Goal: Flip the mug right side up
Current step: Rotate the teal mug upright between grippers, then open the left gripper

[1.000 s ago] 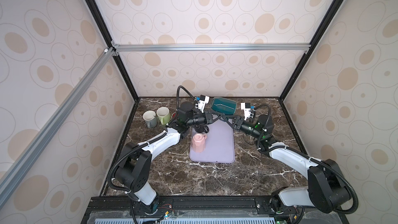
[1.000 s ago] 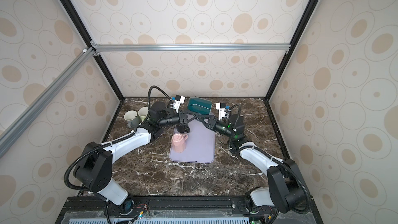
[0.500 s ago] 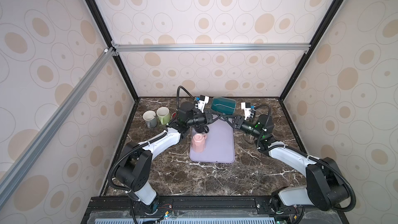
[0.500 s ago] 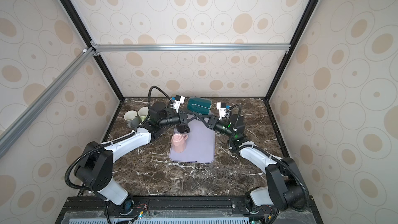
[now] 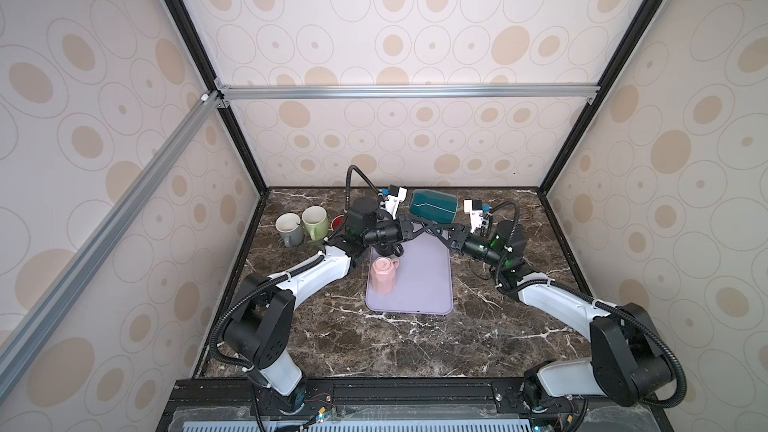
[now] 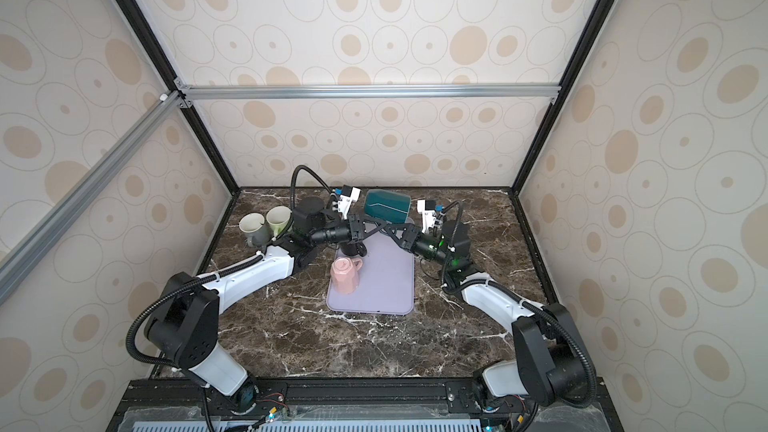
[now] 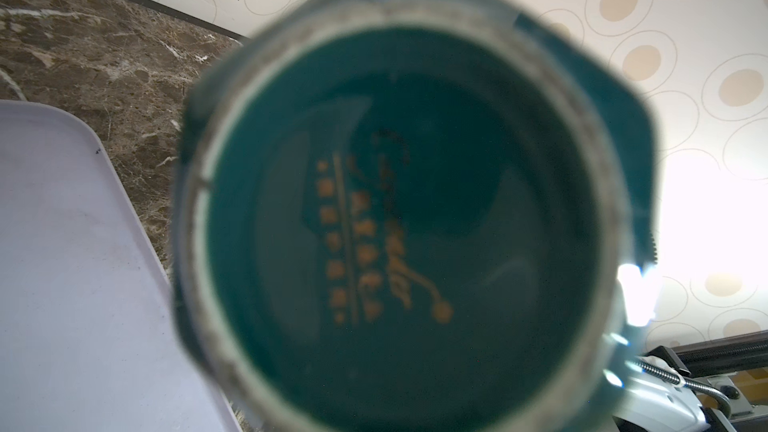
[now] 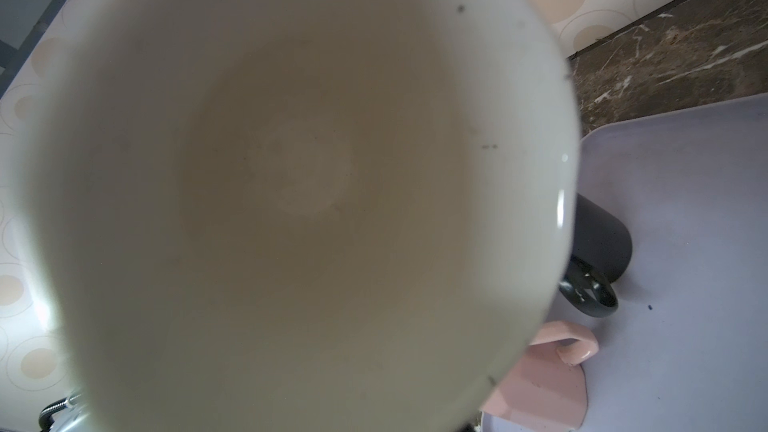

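The teal mug (image 5: 434,205) (image 6: 387,205) hangs on its side above the far end of the tray, between the two arms. Its base with gold print (image 7: 395,222) fills the left wrist view. Its cream inside (image 8: 291,180) fills the right wrist view, so the mouth faces the right arm. My left gripper (image 5: 428,226) (image 6: 380,224) reaches under the mug from the left and is shut on it. My right gripper (image 5: 446,232) (image 6: 399,231) meets it from the right at the same underside. Both sets of jaws are hidden by the mug in the wrist views.
A lilac tray (image 5: 424,284) lies mid-table with a pink mug (image 5: 382,276) (image 8: 552,384) and a black mug (image 5: 386,248) (image 8: 602,243) on it. A grey mug (image 5: 289,228) and a green mug (image 5: 314,222) stand at the back left.
The teal mug stays held in the air at almost the same spot. The right gripper's fingers have drawn closer together under the mug.
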Tool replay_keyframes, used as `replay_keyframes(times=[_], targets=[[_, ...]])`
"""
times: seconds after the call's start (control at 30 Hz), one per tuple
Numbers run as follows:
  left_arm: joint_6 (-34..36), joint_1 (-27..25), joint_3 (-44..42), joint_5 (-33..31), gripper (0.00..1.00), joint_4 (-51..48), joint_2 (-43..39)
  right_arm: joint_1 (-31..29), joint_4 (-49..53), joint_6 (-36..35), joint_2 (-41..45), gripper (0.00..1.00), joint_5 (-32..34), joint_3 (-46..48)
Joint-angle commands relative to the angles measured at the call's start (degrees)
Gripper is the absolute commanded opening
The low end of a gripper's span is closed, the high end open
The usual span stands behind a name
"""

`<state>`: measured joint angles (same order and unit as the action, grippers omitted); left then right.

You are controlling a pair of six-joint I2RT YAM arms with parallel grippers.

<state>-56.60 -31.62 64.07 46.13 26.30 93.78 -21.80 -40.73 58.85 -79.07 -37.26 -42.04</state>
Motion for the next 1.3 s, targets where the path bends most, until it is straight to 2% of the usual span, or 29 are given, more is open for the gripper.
replay_keyframes(times=[0.0,0.97,1.27], targets=[[2.4,-1.6,3.2,1.7,0.00,1.5,1.1,-1.7,-4.9,-1.0,1.3,0.22,-2.8,-2.1],[2.2,-1.5,4.4,4.0,0.00,0.4,4.6,-1.7,-17.2,-0.4,4.9,0.28,-4.9,1.6],[2.1,-1.1,4.2,3.7,0.00,0.4,4.9,-1.7,-17.7,-1.0,5.6,0.18,-4.8,2.3]])
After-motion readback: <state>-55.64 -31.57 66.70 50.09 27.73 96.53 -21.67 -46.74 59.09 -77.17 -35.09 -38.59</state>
